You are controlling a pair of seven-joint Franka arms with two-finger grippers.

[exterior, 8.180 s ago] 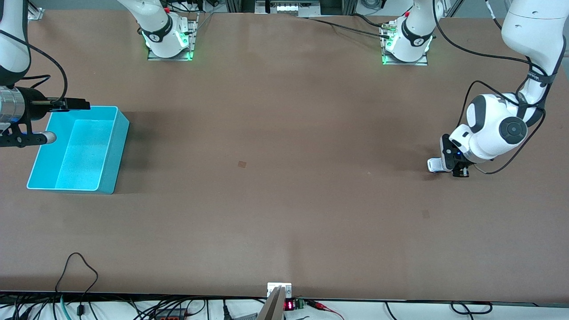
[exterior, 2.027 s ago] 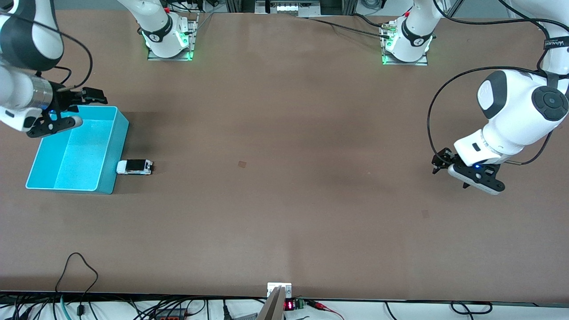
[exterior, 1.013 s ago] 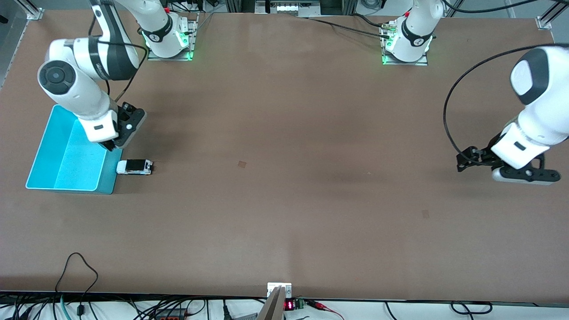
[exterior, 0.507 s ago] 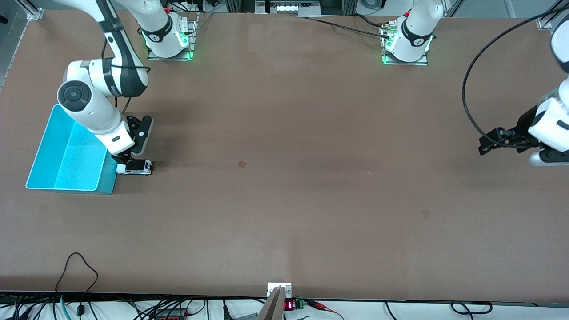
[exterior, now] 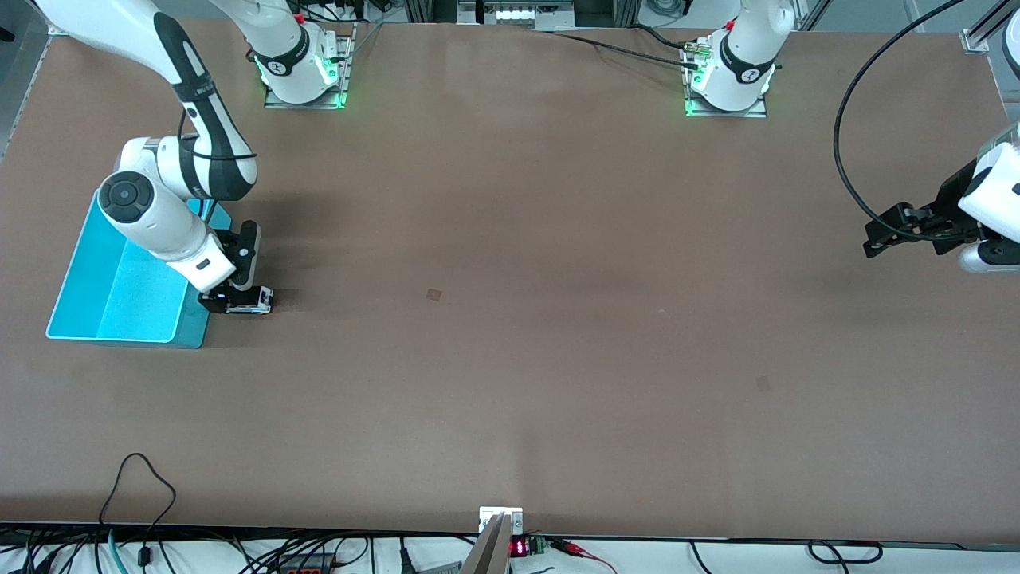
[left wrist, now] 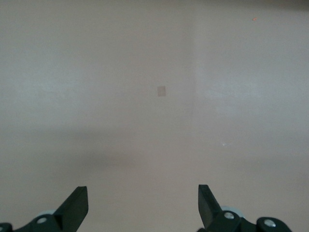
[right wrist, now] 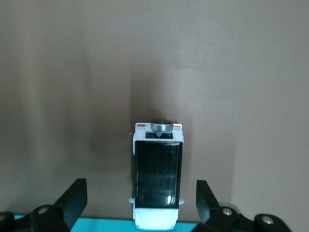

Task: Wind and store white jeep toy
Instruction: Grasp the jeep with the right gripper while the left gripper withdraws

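At the right arm's end of the brown worktop (exterior: 510, 359) stands an open turquoise bin (exterior: 119, 295), close to that end's edge. Just beside the bin's wall, on the side toward the middle of the worktop, the white jeep toy (exterior: 253, 300) sits on its wheels on the worktop, apart from the bin as far as the front view shows. The right end effector (exterior: 231, 299) is low over the jeep, with the wrist partly covering it in the front view. In the right wrist view the two black fingers (right wrist: 72, 200) stand wide apart, one on each side of the white jeep toy (right wrist: 158, 181), with clear gaps to its flanks, so nothing is gripped; the black ribbed roof and a round grey knob at one end of the car show between them. The middle of the worktop carries only a small darker square mark (exterior: 433, 294). At the left arm's end, the left end effector (exterior: 892, 231) hangs in the air above bare worktop near that end's edge, its fingers (left wrist: 77, 208) spread wide and holding nothing.
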